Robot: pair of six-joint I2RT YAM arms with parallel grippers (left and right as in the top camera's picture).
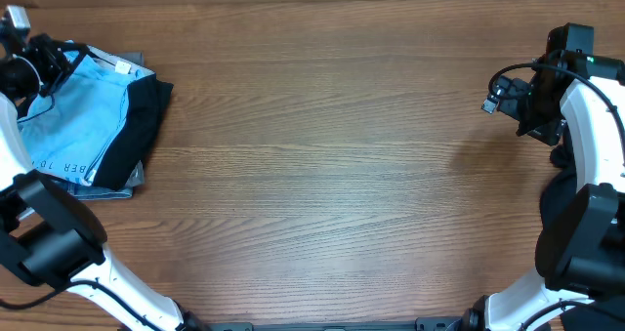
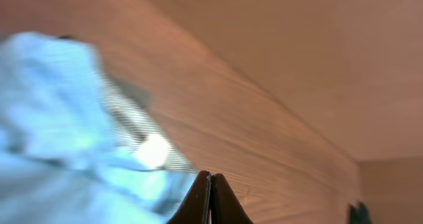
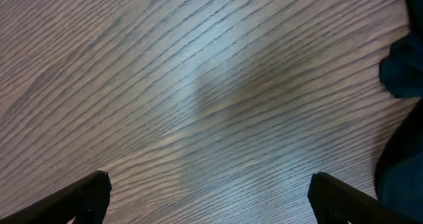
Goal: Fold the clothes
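Laying the light blue T-shirt (image 1: 78,102) down on the pile appears to be the step in hand. The left gripper (image 2: 210,199) is fully closed, tips pressed together. In the blurred wrist view the shirt lies just beside the tips, to their left and below. Whether a thin edge is pinched cannot be told, so verify the release before withdrawing. A black garment (image 1: 137,126) overlaps the shirt's edge on the side away from this gripper. The right gripper (image 3: 210,184) stands at full width, holding nothing, with bare wood beneath it and the shirt well apart from it. Leave the shirt on the pile, then open the left gripper to let go.
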